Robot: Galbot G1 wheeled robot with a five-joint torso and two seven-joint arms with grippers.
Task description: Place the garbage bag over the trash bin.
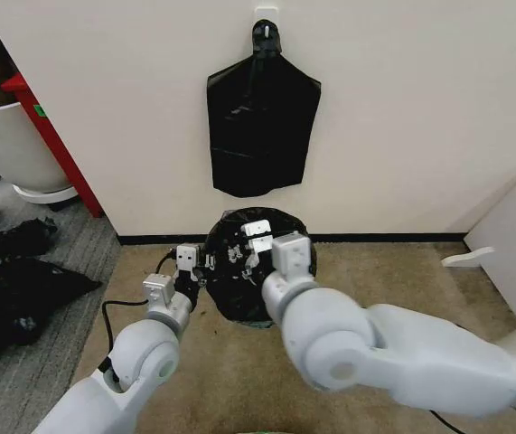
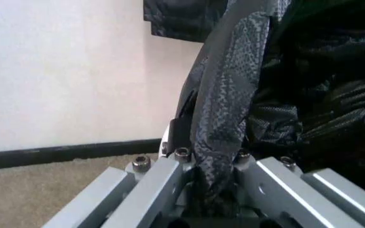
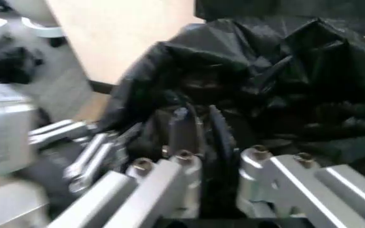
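Presently, the garbage bag [image 1: 256, 264] is draped over the trash bin [image 1: 259, 318] by the far wall, largely seated. The left gripper [image 1: 191, 268] is clamped on the bag's left edge; the right gripper [image 1: 259, 242] is still closing at the centre. Pending: rim tucking. Open carpet [image 1: 384, 271] is left on both sides; wall close behind.

text: none legible | labels: none | brands: none | numbers: none | signs: none
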